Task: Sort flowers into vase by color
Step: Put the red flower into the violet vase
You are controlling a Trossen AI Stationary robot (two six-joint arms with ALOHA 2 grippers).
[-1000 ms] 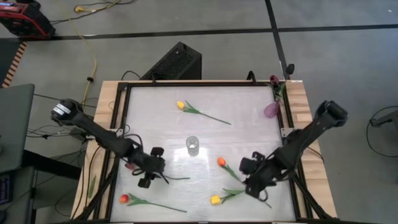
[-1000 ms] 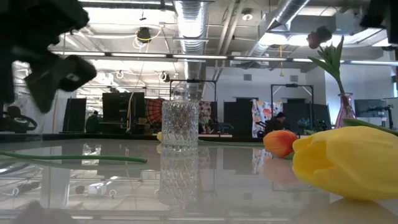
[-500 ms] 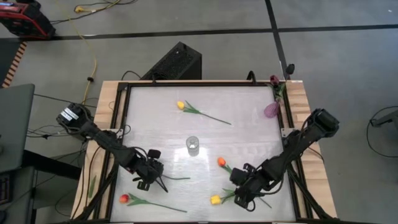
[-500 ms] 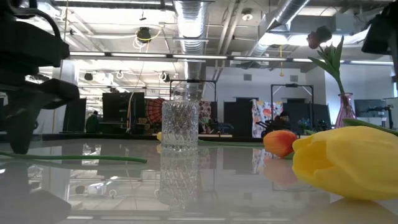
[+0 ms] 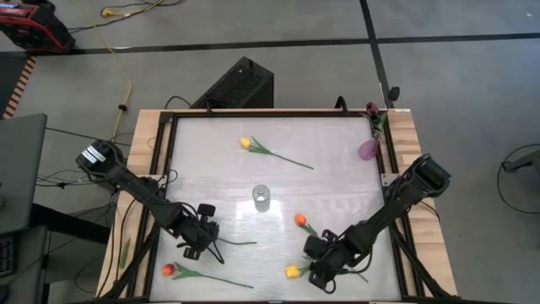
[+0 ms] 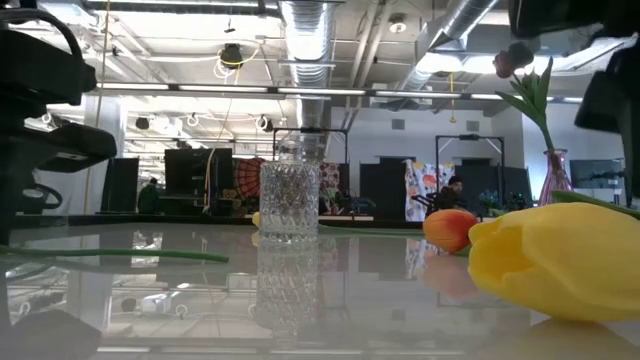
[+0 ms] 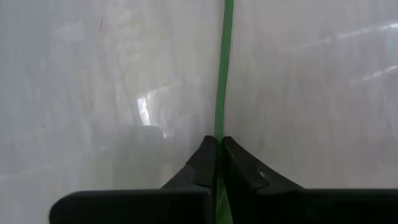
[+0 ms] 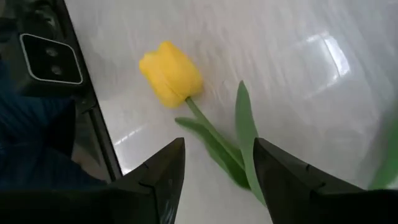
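Pinching a green stem (image 7: 222, 87), the left gripper (image 7: 217, 152) sits over the table's left part; right gripper (image 8: 214, 165) gapes over a yellow tulip (image 8: 171, 74).

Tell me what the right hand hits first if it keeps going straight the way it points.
Most likely the yellow tulip: its stem and leaves lie directly between the right hand's open fingers, the head just beyond. Depth is hard to judge, so the table surface may come at the same moment.

Glossy white table (image 5: 337, 143) bears tulips (image 5: 246, 143) and glass vase (image 5: 261, 198).
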